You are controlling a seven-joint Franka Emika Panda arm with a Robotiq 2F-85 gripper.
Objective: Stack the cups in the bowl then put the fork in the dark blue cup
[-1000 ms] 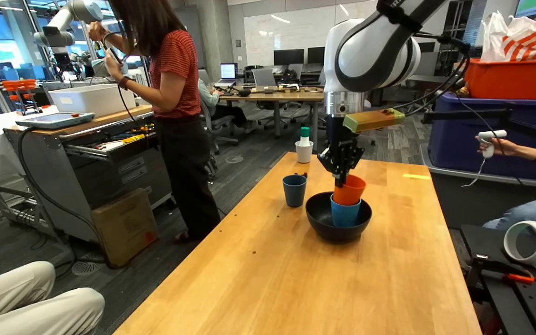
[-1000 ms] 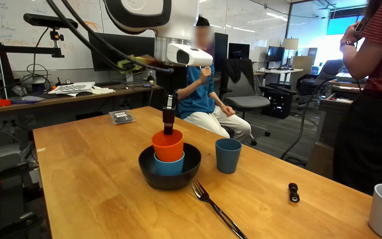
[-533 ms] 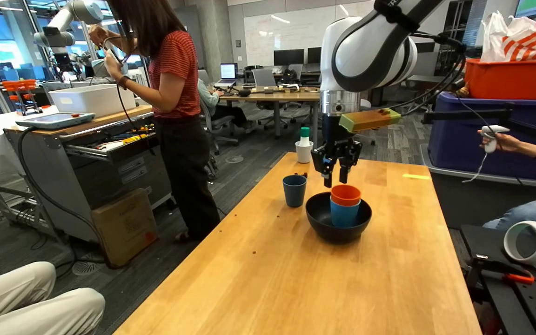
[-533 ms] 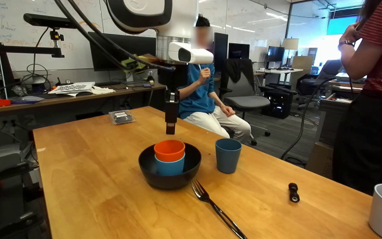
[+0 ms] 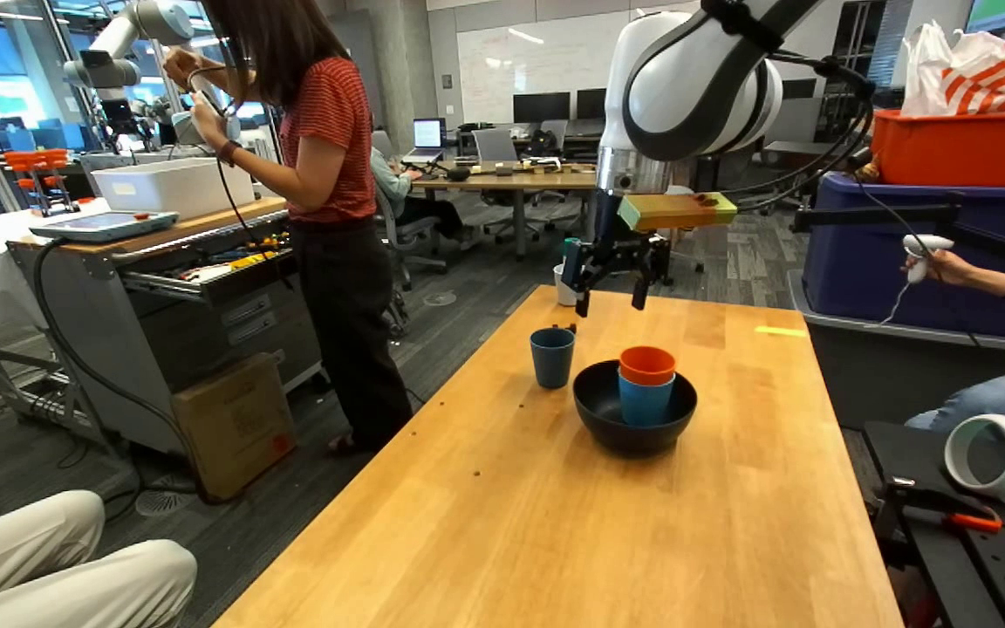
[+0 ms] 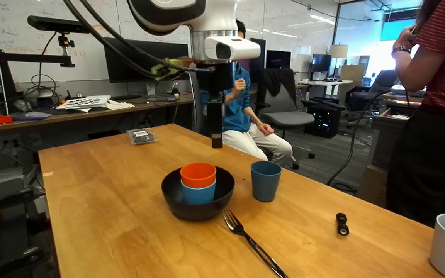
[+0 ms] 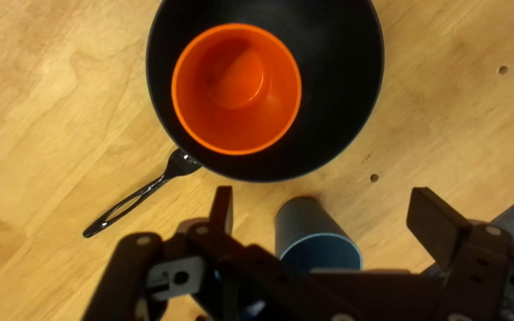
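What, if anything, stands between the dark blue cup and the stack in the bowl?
Only the rim of the bowl: the dark blue cup likely must pass above it and the orange cup. Nothing else visible intervenes; the fork lies aside.

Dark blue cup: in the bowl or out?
Out. The dark blue cup stands upright on the table beside the bowl; both exterior views and the wrist view show a gap between them.

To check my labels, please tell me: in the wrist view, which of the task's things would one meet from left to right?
By their middles: fork, orange cup, dark blue cup. The bowl is left out, as it surrounds the orange cup.
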